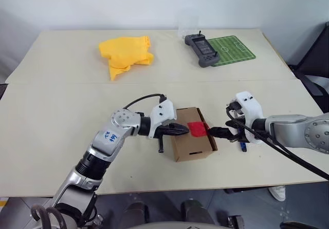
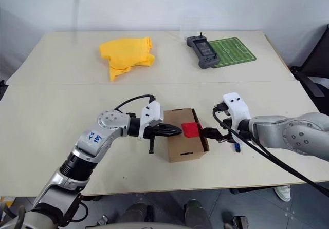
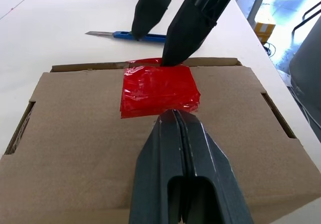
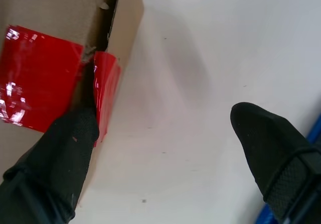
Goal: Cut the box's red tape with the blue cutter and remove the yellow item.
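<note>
Left eye view gives you the left arm bent across the table, its left gripper pointing sideways with fingers pressed together, tips resting on the lid of the box just short of the red tape. Opposite those jaws, your right gripper reaches in from the other side, angled down, fingers spread wide; one fingertip sits against the tape at the box's edge, the other hangs apart over bare table. Left wrist view adds the blue cutter lying on the table beyond the right gripper's fingers, held by neither.
</note>
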### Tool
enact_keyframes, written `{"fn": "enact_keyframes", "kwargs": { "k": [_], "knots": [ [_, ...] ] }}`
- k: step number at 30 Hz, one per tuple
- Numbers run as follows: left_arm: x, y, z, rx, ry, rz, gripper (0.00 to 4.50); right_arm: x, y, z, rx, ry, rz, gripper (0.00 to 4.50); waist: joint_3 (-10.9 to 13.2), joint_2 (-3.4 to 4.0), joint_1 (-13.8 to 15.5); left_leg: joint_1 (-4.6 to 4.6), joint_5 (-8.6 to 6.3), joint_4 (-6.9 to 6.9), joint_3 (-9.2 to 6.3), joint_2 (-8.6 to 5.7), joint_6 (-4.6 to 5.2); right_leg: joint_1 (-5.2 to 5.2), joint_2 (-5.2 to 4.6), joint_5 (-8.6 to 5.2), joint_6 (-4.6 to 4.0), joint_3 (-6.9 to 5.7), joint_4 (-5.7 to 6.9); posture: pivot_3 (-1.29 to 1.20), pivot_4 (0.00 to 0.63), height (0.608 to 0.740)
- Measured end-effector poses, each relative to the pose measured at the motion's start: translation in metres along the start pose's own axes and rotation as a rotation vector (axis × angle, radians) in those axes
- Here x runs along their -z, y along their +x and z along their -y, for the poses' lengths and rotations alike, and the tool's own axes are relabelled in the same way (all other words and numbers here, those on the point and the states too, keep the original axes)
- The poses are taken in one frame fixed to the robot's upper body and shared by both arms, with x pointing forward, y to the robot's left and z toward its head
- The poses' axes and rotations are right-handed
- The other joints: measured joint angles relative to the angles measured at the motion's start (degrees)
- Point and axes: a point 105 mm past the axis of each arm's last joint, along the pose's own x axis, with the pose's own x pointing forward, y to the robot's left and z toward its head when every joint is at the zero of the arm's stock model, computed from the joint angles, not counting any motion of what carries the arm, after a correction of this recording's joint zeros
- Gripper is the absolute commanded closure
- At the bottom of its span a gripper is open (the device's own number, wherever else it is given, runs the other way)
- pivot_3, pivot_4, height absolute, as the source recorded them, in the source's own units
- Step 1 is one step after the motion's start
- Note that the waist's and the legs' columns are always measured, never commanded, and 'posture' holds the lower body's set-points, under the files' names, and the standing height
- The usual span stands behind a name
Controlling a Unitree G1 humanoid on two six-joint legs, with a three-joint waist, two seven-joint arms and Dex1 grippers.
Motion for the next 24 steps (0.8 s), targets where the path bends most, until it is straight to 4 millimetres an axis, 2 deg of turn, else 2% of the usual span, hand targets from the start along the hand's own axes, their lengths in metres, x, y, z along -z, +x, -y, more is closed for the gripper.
{"fn": "enact_keyframes", "kwargs": {
  "k": [9,15,24],
  "knots": [
    [0.001,0.0,0.001,-0.003,-0.01,-0.002,4.5,0.006,0.004,0.007,0.018,0.02,0.015,0.03,-0.1,-0.21,0.1,0.1,0.0,0.0,0.0,0.0,0.0,0.13,-0.01,0.01,0.02,0.02,-0.15,0.0,0.15,0.74],
    [0.002,0.0,0.001,-0.005,-0.011,-0.003,4.5,0.026,0.006,0.025,0.089,0.067,-0.036,0.03,-0.1,-0.22,0.1,0.1,0.0,-0.02,0.02,-0.01,0.0,0.1,0.0,0.02,0.03,0.04,-0.16,0.0,0.15,0.74],
    [0.002,-0.001,0.0,-0.007,-0.013,-0.002,4.5,0.029,0.007,0.026,0.078,0.119,-0.032,0.03,-0.1,-0.22,0.0,0.1,0.0,-0.02,0.02,-0.01,0.0,0.1,0.01,0.02,0.03,0.05,-0.17,0.0,0.15,0.74]
  ]
}}
